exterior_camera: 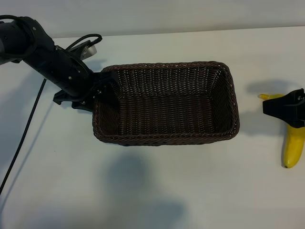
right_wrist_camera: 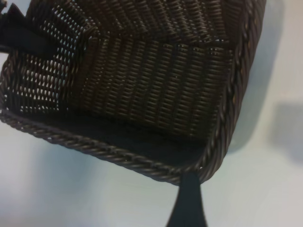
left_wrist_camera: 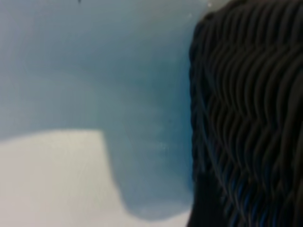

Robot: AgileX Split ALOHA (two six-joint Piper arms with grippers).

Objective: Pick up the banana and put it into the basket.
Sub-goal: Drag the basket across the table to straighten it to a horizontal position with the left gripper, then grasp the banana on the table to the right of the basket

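Note:
The dark brown woven basket [exterior_camera: 167,140] stands in the middle of the white table, with nothing in it. My left gripper [exterior_camera: 97,93] straddles its left wall, open, one finger inside and one outside; the left wrist view shows the weave [left_wrist_camera: 251,109] close up. The yellow banana [exterior_camera: 293,145] lies on the table to the right of the basket, its upper half hidden under my right gripper [exterior_camera: 286,109]. That gripper hovers open over it with nothing held. In the right wrist view one finger [right_wrist_camera: 187,203] points at the basket's braided rim [right_wrist_camera: 118,156].
A black cable [exterior_camera: 24,138] trails over the table [exterior_camera: 143,191] from the left arm toward the front left. The table's far edge runs behind the basket. The banana lies near the view's right border.

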